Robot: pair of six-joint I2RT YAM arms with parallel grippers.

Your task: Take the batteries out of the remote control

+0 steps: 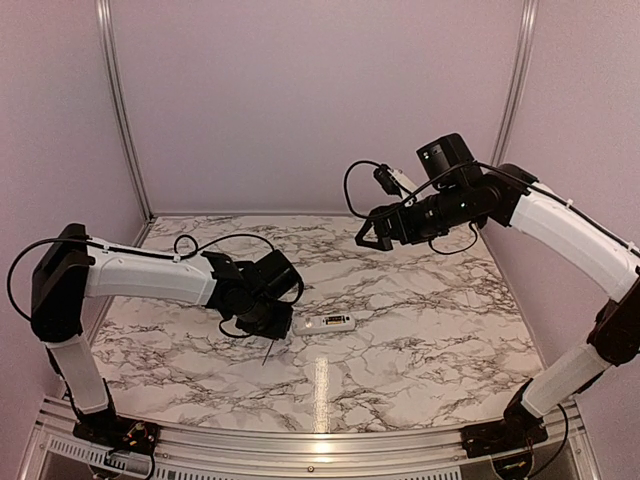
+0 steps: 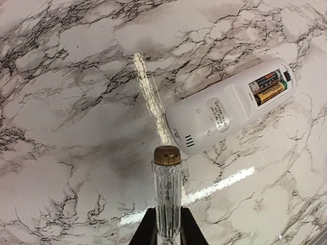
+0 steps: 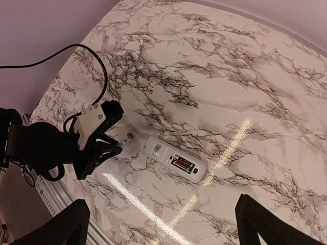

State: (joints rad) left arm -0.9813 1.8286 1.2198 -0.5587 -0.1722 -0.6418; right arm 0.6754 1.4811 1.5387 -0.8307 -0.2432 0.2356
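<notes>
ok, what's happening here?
The left end effector grips a clear-handled tool just short of the remote control, which lies back-up on the table. Its back is open, with both batteries seated inside. The right end effector hangs open, high above the table.

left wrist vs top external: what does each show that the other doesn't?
Only left wrist: the slim white plastic remote control has its bay open, with two small cylindrical batteries seated inside, one gold, one dark. The brass-coloured cap on the clear-handled pen-like tool also shows.
Only top external: both arms in full, with the right gripper raised over the far side of the marble table, away from the remote.
Both: the remote lies flat on the table, with the left gripper holding the tool beside it.
</notes>
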